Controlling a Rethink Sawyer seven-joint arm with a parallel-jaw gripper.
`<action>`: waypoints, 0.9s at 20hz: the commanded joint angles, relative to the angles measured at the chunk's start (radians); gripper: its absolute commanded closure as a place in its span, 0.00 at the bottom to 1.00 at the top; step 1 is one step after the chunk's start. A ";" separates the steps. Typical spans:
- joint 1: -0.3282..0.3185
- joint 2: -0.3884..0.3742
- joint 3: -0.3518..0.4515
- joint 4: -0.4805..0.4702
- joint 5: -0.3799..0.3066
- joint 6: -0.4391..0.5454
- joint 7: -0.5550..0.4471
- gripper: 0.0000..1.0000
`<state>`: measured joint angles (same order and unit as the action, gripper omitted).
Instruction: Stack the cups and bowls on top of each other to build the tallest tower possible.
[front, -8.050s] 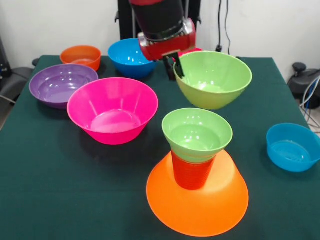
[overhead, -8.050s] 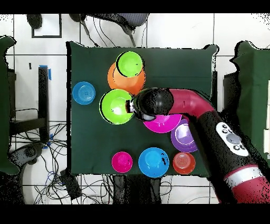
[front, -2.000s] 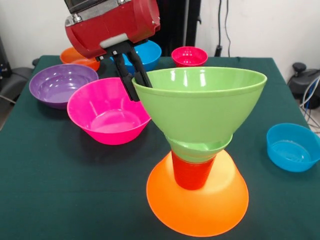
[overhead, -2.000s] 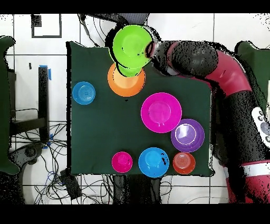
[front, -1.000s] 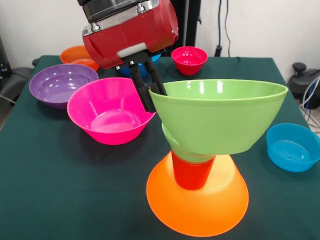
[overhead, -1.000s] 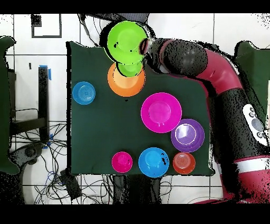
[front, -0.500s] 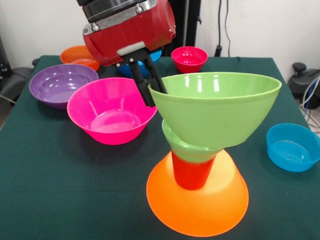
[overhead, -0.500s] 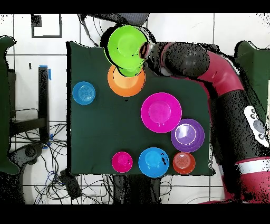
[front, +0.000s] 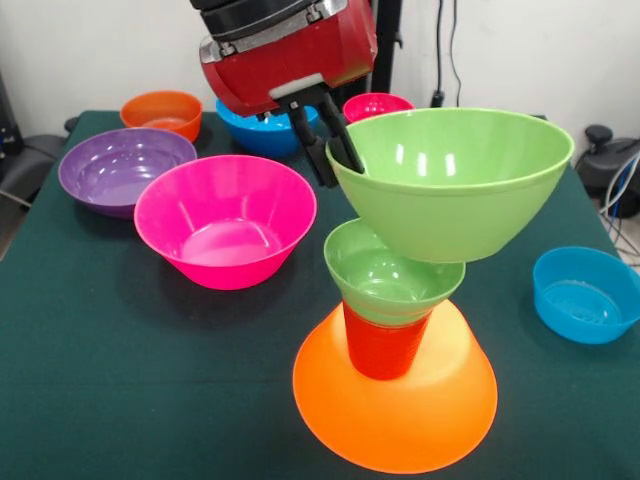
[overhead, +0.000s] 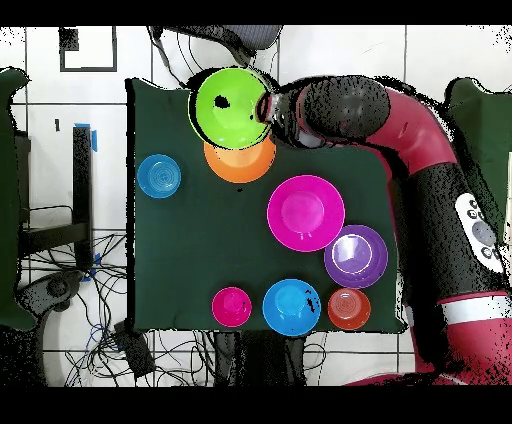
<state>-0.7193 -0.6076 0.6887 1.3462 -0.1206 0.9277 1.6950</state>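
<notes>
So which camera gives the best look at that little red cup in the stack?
The front view: the cup stands on the upturned orange bowl, under the small green bowl. In the overhead view the large green bowl held by the gripper covers it entirely.

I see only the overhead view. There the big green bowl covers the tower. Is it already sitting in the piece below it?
Observer: No. From the front, the large green bowl hangs above the small green bowl and off to one side. The small bowl's inside shows open.
Operator: What is under the small bowl?
Observer: An orange-red cup. It stands on the orange bowl, which lies rim down on the table.
Operator: How is the large bowl held?
Observer: The gripper pinches its rim, one of the jaws inside the bowl and one outside.
</notes>
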 joint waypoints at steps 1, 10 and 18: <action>0.052 0.015 -0.073 -0.063 -0.047 0.104 0.013 1.00; 0.089 0.008 -0.126 -0.117 -0.106 0.126 -0.002 1.00; 0.104 0.006 -0.154 -0.143 -0.141 0.164 -0.032 1.00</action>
<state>-0.6573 -0.6067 0.6097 1.2522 -0.1921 0.9361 1.6950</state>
